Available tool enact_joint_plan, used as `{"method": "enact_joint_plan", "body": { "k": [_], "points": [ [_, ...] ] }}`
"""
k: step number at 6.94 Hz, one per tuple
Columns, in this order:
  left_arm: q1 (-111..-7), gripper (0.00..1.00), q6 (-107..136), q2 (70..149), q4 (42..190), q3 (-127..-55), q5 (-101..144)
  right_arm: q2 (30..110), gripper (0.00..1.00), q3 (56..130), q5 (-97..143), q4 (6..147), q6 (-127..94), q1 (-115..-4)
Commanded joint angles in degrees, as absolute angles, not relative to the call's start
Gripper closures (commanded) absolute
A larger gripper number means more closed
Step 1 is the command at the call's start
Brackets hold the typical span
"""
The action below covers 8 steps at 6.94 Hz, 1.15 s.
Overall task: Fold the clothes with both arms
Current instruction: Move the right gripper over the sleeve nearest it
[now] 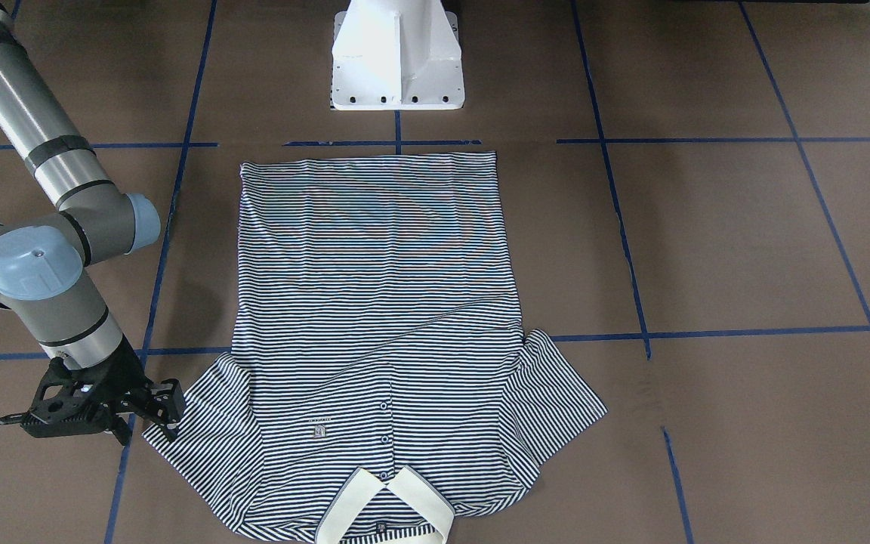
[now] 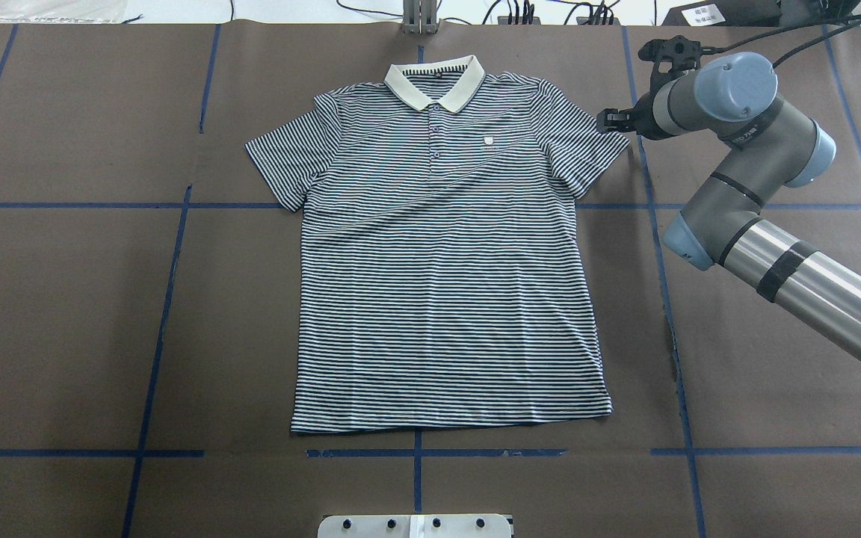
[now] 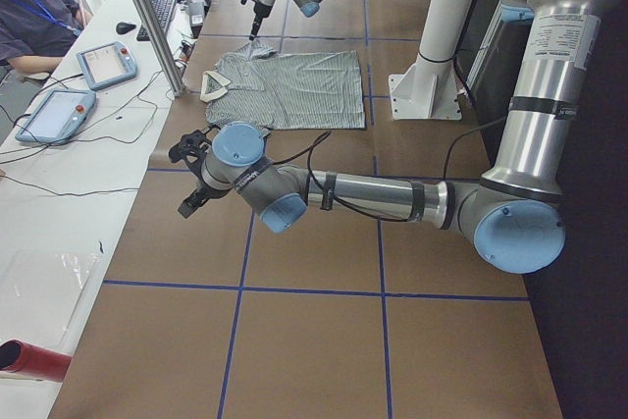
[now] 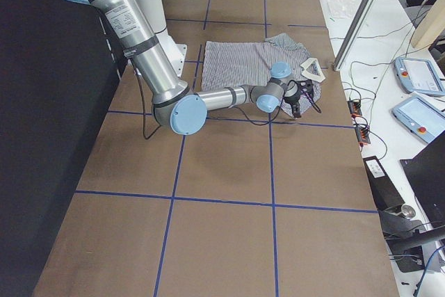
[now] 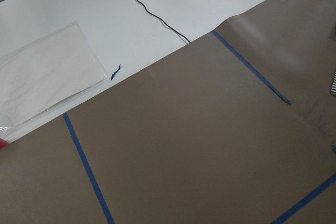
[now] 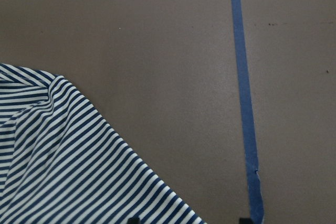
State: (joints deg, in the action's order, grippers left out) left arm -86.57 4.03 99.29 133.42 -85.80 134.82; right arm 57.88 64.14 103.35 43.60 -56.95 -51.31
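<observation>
The striped polo shirt (image 2: 445,261) lies flat and face up on the brown table, collar (image 2: 436,81) toward the far edge, both sleeves spread; it also shows from the front (image 1: 374,302). My right gripper (image 2: 604,119) is low at the outer edge of the shirt's right-hand sleeve (image 6: 63,150). It is part open, its fingertips (image 6: 134,219) apart over the sleeve's hem. From the front it sits at the sleeve's corner (image 1: 163,415). My left gripper (image 3: 191,182) hovers over bare table well away from the shirt; it is wide open.
The white pedestal base (image 1: 397,57) stands just behind the shirt's hem. Blue tape lines (image 2: 169,299) cross the table. Beyond the far edge is a white desk with tablets (image 3: 59,110), cables and a plastic bag (image 5: 42,77). A person (image 3: 29,12) sits there.
</observation>
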Motion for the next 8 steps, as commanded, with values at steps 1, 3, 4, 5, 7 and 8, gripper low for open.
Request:
{"method": "enact_joint_plan", "body": {
  "k": [1, 3, 4, 5, 7, 8],
  "points": [
    [-86.57, 0.0, 3.96, 99.23, 133.42, -85.78, 134.82, 57.92, 0.34, 63.2, 102.66, 43.59, -56.95, -50.8],
    [-86.57, 0.0, 3.96, 99.23, 133.42, -85.69, 134.82, 57.92, 0.34, 63.11, 102.66, 43.68, -57.13, -50.71],
    [-86.57, 0.0, 3.96, 99.23, 133.42, -85.69, 134.82, 57.92, 0.34, 62.84, 102.66, 43.68, -57.39, -50.71],
    [-86.57, 0.0, 3.96, 99.14, 133.42, -85.69, 134.82, 57.92, 0.34, 62.84, 102.66, 43.68, -57.39, -50.71],
    [-86.57, 0.0, 3.96, 99.14, 133.42, -85.69, 134.82, 57.92, 0.34, 62.75, 102.57, 43.68, -57.39, -50.45],
    [-86.57, 0.0, 3.87, 99.05, 133.5, -85.69, 134.82, 57.92, 0.35, 62.75, 102.57, 43.68, -57.39, -50.36]
  ]
}}
